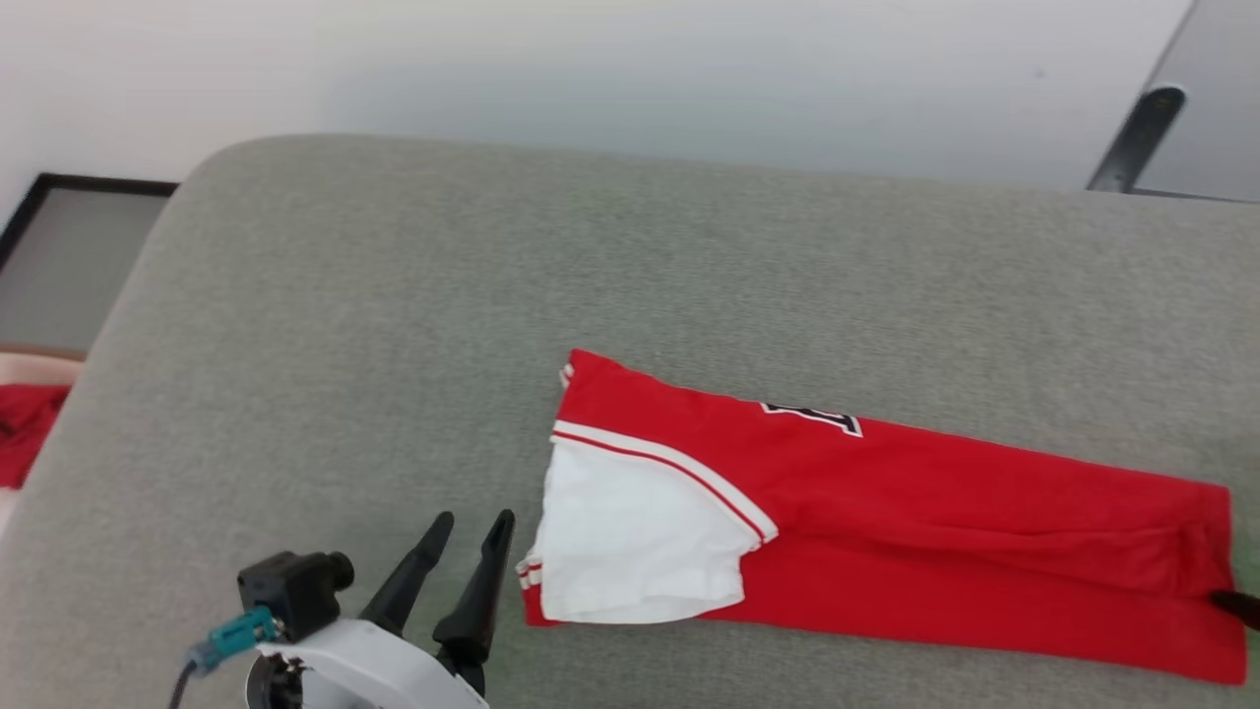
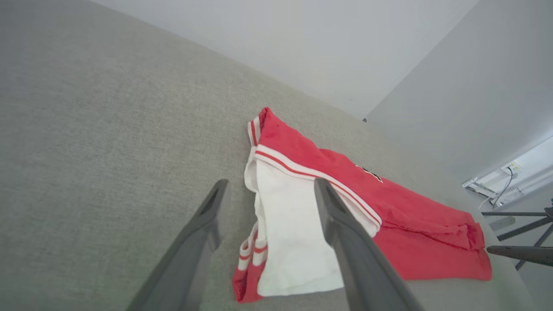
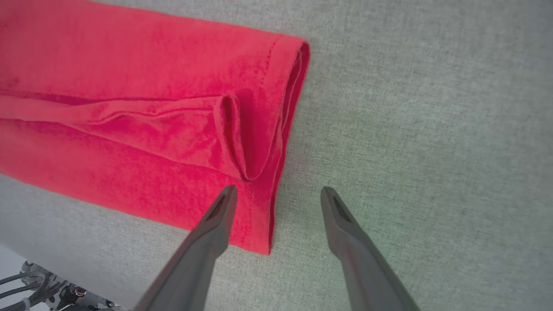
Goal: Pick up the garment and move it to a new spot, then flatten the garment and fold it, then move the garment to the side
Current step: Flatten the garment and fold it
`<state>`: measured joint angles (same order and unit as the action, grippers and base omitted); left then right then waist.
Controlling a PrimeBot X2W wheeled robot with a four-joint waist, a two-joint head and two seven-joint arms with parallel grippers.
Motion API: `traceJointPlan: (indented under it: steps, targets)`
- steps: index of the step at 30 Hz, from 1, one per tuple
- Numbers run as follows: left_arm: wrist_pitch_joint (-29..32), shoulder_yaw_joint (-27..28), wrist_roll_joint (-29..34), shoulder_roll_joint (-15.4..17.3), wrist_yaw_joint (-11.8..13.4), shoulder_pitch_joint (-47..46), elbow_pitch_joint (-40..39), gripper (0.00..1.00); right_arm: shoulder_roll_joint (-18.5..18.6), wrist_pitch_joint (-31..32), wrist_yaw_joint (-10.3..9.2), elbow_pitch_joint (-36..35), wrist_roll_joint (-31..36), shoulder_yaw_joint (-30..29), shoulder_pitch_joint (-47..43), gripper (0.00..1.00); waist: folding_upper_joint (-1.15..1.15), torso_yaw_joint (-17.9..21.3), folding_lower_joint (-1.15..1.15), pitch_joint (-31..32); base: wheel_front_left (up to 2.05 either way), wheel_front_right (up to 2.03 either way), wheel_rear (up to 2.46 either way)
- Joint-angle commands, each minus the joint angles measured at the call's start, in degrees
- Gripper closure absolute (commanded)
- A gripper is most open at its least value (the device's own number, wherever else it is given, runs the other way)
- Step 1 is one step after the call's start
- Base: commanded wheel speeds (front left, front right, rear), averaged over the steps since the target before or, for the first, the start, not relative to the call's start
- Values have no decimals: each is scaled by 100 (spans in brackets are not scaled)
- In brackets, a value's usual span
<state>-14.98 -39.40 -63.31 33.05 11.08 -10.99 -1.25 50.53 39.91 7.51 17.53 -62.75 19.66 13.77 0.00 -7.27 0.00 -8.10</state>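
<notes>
The grey cloth-covered counter (image 1: 345, 295) carries the garment (image 1: 935, 522), which lies as a long narrow band. It is already doubled along its length, with the red body running out to one end and a white sleeve (image 1: 630, 542) folded on top at the other. Only a sliver of the black print (image 1: 812, 418) shows, at the garment's far long edge.

The left end effector (image 1: 473, 516) hangs just beside the garment's sleeve end. Its fingers are spread, nothing is between them, and they are clear of the cloth. The right end effector (image 3: 280, 190) sits at the garment's hem (image 3: 291, 108) end, also spread and empty. One finger is over the red corner and the other over bare counter just past the garment. A small raised pucker (image 3: 233, 138) stands in the top layer close to that hem. A separate red scrap (image 1: 25, 433) lies beyond the counter edge, well apart from the garment.

The fold looks to be in hand, with the lengthwise fold made and the crosswise fold not yet done. The next move probably calls for each end effector to close on the corners at its own end of the garment, catching every layer. One end would then go over the other with the long edges kept in line. The pucker may want smoothing first, or it could be pressed into the fold. Moving the garment aside comes after that.
</notes>
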Motion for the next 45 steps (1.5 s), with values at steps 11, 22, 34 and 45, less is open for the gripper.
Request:
traceJointPlan:
  steps: [11, 22, 34, 45]
  targets:
    - [-23, 1197, 2053, -804, -20, 273, 331, 0, -582, 672, -5, 831, 571, -370, 398, 0, 0, -449, 0, -33, 0, 0, 0]
    - [-24, 1523, 2879, -1247, -311, 204, 797, 0, -1268, 939, -1, 1292, 1028, -459, 628, 100, 0, -458, 0, -145, 0, 0, 0]
    - [-24, 1832, 3148, -1373, -466, 291, 1077, 0, -1387, 767, -1, 1262, 1138, -741, 561, 100, 0, -249, 0, -50, 0, 0, 0]
    - [-24, 2010, 3272, -1389, -496, 340, 939, 0, -945, -114, -7, 1493, 1321, -1539, 703, 100, 0, 294, 0, -242, 0, 0, 0]
